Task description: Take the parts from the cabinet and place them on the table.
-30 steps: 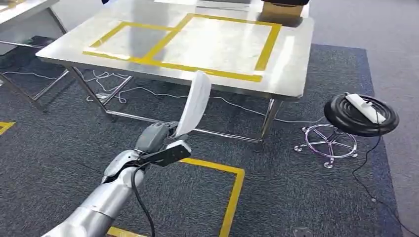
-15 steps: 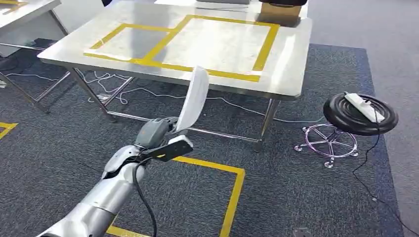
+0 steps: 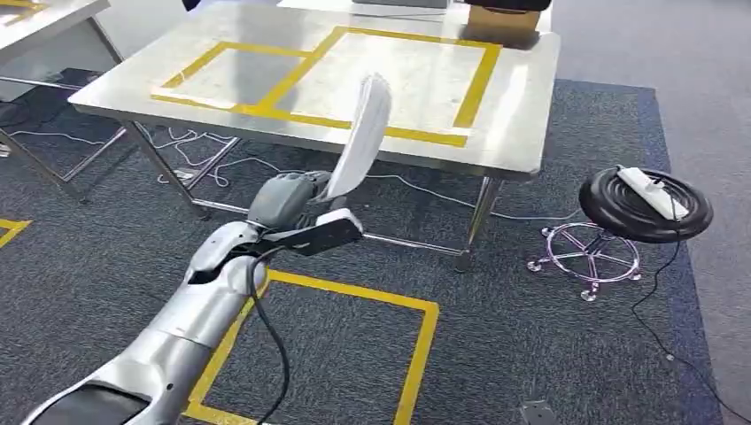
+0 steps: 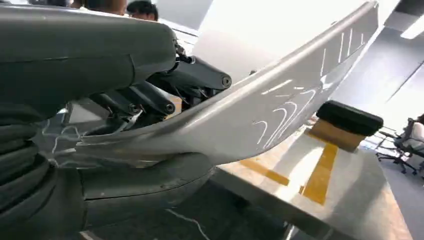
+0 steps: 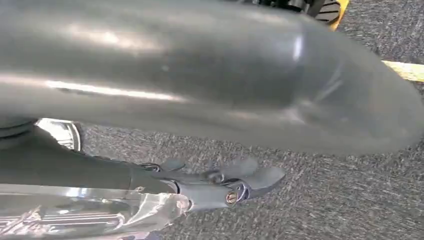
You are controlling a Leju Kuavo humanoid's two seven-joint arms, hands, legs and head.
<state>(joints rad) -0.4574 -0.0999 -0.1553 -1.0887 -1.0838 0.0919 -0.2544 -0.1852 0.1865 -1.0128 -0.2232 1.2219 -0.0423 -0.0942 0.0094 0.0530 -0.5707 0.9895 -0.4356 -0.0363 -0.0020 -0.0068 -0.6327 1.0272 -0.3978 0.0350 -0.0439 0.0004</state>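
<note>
Above grey carpet, left hand (image 3: 285, 200) grips curved white part (image 3: 361, 135).

The table (image 3: 522, 115) filled the upper middle of the head view. The left hand (image 3: 288, 199) sat centre-left below its near edge, holding the part (image 3: 361, 133) upright across that edge. A stool (image 3: 645, 208) stood right, a power strip (image 3: 654, 191) on it.

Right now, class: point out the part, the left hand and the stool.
part (image 3: 361, 133), head view, middle of the white blade
left hand (image 3: 288, 199), head view, grey back of the hand
stool (image 3: 624, 212), head view, black seat rim
</note>
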